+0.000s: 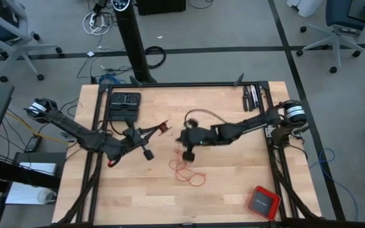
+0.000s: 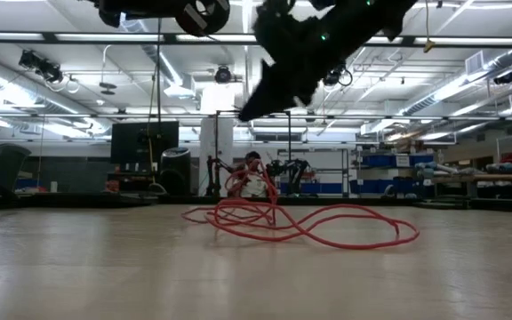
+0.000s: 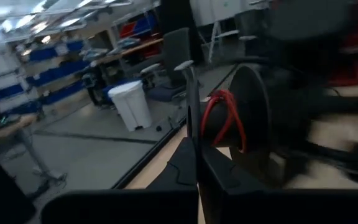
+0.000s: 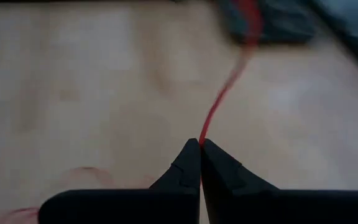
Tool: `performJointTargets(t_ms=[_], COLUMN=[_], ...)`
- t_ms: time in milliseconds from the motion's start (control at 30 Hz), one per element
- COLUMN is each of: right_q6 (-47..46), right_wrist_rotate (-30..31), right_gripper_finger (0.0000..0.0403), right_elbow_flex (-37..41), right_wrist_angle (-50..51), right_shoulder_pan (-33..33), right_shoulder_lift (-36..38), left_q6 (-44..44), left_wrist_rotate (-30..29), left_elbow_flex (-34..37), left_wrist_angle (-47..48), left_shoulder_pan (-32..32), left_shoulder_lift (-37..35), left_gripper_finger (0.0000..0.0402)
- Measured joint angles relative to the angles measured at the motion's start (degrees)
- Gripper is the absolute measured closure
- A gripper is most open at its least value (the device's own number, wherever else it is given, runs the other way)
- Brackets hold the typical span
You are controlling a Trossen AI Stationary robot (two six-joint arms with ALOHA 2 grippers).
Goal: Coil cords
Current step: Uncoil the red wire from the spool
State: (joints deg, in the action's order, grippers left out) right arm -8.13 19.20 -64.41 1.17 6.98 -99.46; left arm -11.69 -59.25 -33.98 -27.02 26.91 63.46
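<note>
The thin red cord lies in loose loops on the wooden table, near its middle. One strand rises from them to my right gripper, which is shut on it above the loops. From there the strand runs on to my left gripper. That gripper hovers level a little to the left. It is shut, with a small bundle of red loops at its fingertips, next to a dark round piece. My left gripper has its shut fingers at the wound end of the cord, held clear above the table. The near disc of the cord's spool, seen edge-on, stands up from between the fingertips. Whether they pinch the disc or the cord itself cannot be told. My right gripper pinches a single strand of the cord between its two fingertips. The strand runs on from the tips, fairly straight, toward the left gripper's bundle. The rest trails down to the loops on the table.
A black case lies at the far left of the table and dark pens at the far right. A red square box with a dark top sits at the near right corner. Bare wood surrounds the loops.
</note>
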Motion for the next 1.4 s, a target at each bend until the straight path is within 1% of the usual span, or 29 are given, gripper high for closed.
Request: performJointTargets(t_ms=[100,233,333,433,500,533,600,733,800,900,1033,1100,1233,1333,1400], right_q6=[-4.0,-3.6,0.1,5.8,11.2,13.9,18.8,24.3,24.7,23.6,19.6,17.8,13.8,9.4,5.7], right_wrist_rotate=[7.4,15.6,20.2,22.2,22.5,21.8,17.4,2.7,-5.9,-15.4,-22.9,-24.6,-24.6,-21.3,-18.0], right_gripper_finger=[0.0403,0.0403,0.0403,0.0403,0.0403,0.0403,0.0403,0.0403,0.0403,0.0403,0.0403,0.0402,0.0402,0.0402,0.0402], right_elbow_flex=[0.0,0.0,-0.1,-0.1,-0.1,-0.1,-0.1,-0.1,-0.1,0.0,-0.1,-0.1,-0.1,-0.1,-0.1], right_wrist_angle=[7.8,10.2,7.9,4.1,0.4,-2.2,-6.5,-13.9,-16.3,-16.1,-15.9,-15.3,-14.7,-10.2,-4.0], right_shoulder_pan=[-0.6,1.1,3.9,7.7,10.3,11.6,13.9,16.2,16.1,15.3,13.2,11.9,8.8,6.0,4.1], right_shoulder_lift=[4.5,10.2,14.2,16.8,18.1,18.4,18.5,18.1,17.4,16.2,13.2,10.8,5.4,2.9,2.8], left_q6=[-2.4,-3.2,-2.8,-1.7,-1.3,-1.0,-0.1,0.2,0.3,0.4,0.4,0.4,0.5,0.7,1.4], left_wrist_rotate=[0.1,0.2,0.1,-0.2,-0.9,-1.5,-2.8,-4.8,-6.1,-7.6,-9.8,-10.1,-10.1,-10.1,-10.1], left_elbow_flex=[0.0,0.0,0.0,0.0,0.0,0.0,0.0,0.0,0.0,0.0,0.0,0.0,0.0,0.0,0.0], left_wrist_angle=[2.4,9.7,15.2,18.6,19.2,19.3,19.2,18.8,17.0,13.2,7.0,4.0,-2.8,-6.6,-8.0], left_shoulder_pan=[0.6,0.8,0.7,0.5,0.2,0.1,0.0,-0.4,-0.4,-0.4,-0.4,-0.4,-0.4,-0.4,-0.2], left_shoulder_lift=[0.0,0.0,0.0,0.0,0.0,0.0,0.0,0.0,0.0,0.0,0.0,0.0,0.0,0.0,0.0], left_gripper_finger=[0.0401,0.0401,0.0401,0.0401,0.0401,0.0401,0.0401,0.0401,0.0401,0.0401,0.0401,0.0402,0.0402,0.0402,0.0402])
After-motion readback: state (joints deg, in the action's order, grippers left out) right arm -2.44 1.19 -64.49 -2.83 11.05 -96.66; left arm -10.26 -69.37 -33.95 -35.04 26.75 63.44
